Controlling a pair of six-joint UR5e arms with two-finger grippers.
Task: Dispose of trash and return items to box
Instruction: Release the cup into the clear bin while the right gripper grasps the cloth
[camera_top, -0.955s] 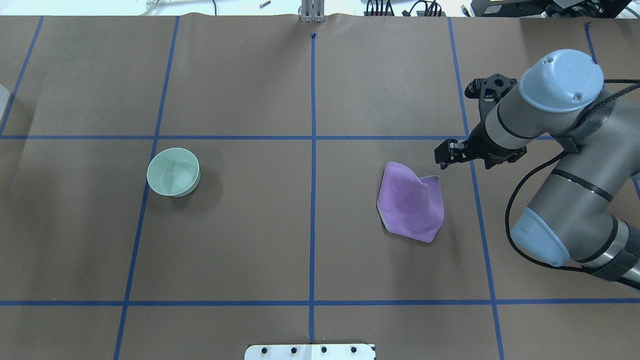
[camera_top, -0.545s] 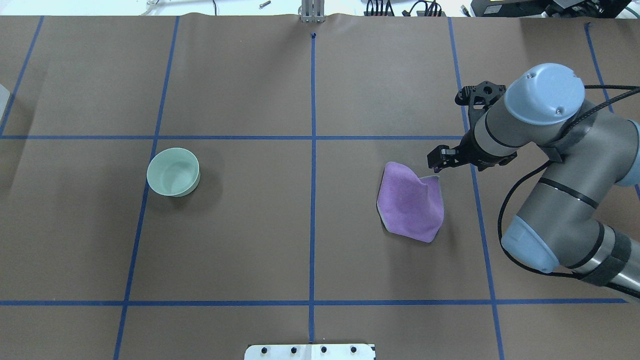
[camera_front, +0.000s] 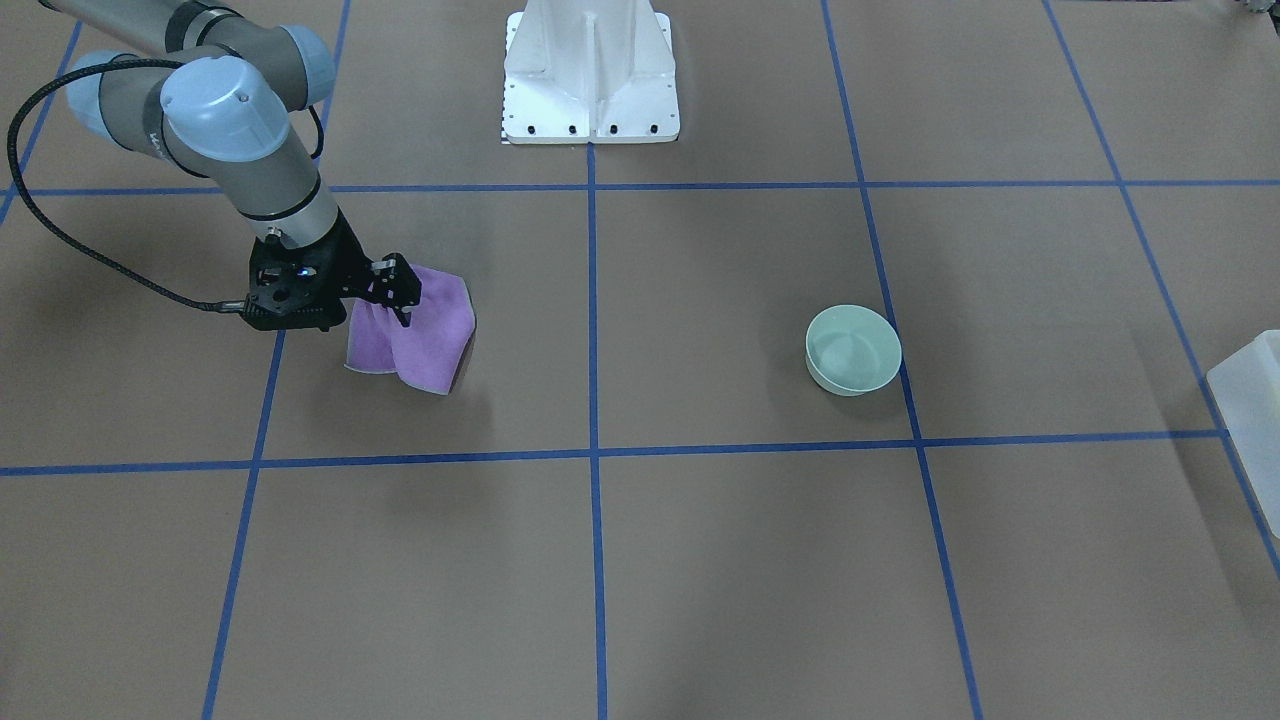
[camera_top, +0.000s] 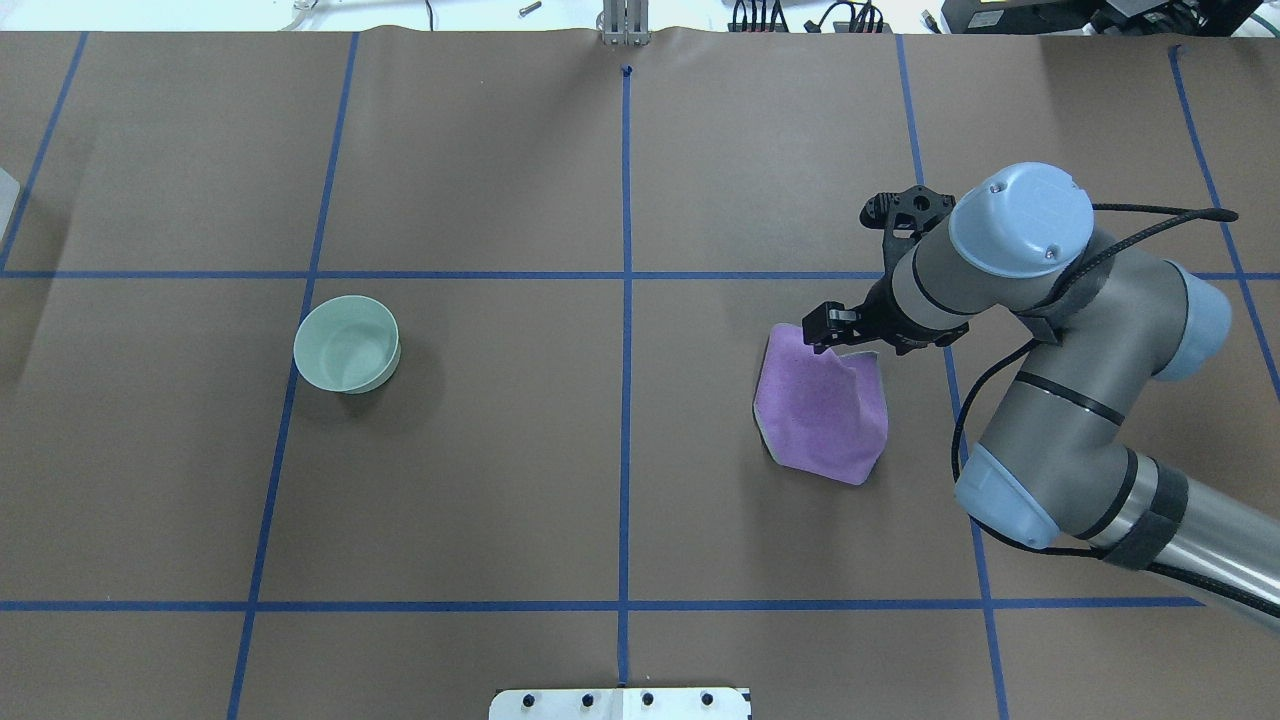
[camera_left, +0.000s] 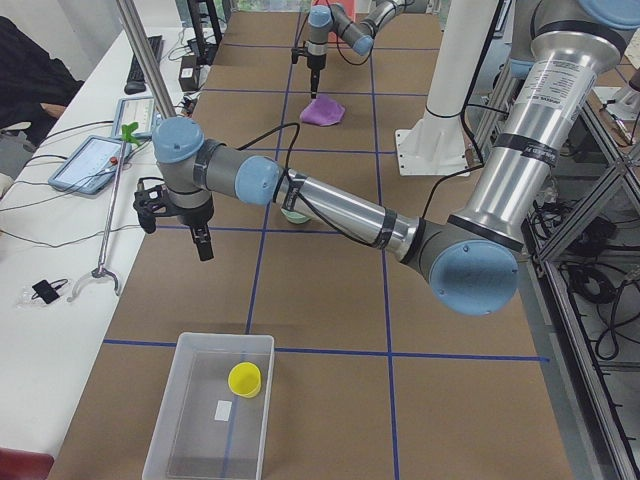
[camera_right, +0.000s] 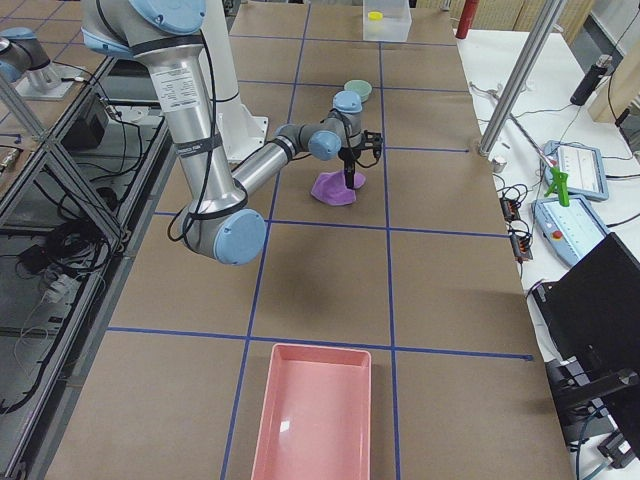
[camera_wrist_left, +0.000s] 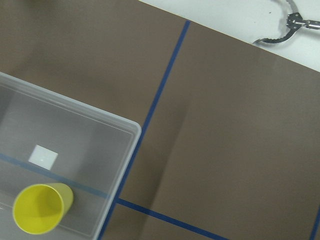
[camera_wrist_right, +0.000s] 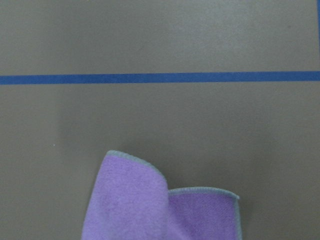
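Observation:
A crumpled purple cloth (camera_top: 820, 420) lies on the table's right half; it also shows in the front view (camera_front: 430, 340) and in the right wrist view (camera_wrist_right: 150, 210). My right gripper (camera_top: 822, 335) hangs just over the cloth's far edge, points down and looks open and empty; it also shows in the front view (camera_front: 400, 305). A pale green bowl (camera_top: 346, 343) stands upright on the left half. My left gripper (camera_left: 200, 240) hovers beyond a clear box (camera_left: 165, 420) that holds a yellow cup (camera_left: 244, 379); I cannot tell if it is open or shut.
A pink tray (camera_right: 310, 420) sits empty at the table's right end. The robot's white base (camera_front: 590, 70) stands at the table's near middle edge. A grabber tool (camera_wrist_left: 290, 25) lies on the white bench past the table edge near the clear box (camera_wrist_left: 125, 150).
My right arm has swung left, and its gripper has moved from beside the cloth's far right corner to over the cloth's far edge. The cloth and bowl have not moved.

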